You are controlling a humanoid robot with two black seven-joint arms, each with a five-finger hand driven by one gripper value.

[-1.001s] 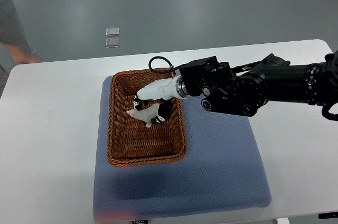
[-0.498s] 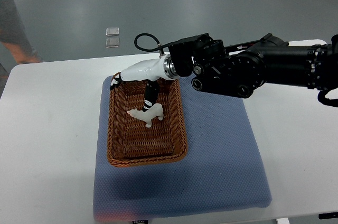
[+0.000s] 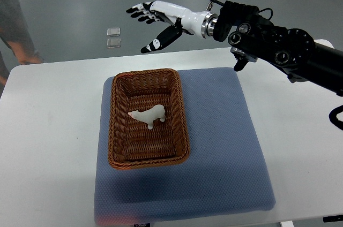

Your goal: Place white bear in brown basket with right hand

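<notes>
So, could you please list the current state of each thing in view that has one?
white bear: lying inside the basket, not held.
brown basket: upright on the blue mat, holding the bear.
right hand: open, empty, raised beyond the table's far edge.
blue mat: flat on the white table.

A white table (image 3: pixel 53 114) carries the things. A blue-grey mat (image 3: pixel 225 152) lies flat on it, below the right hand (image 3: pixel 158 21) and nearer to the camera than it. On the mat's left part stands a brown basket (image 3: pixel 147 163). The table surface around the mat is bare white on both sides.
</notes>
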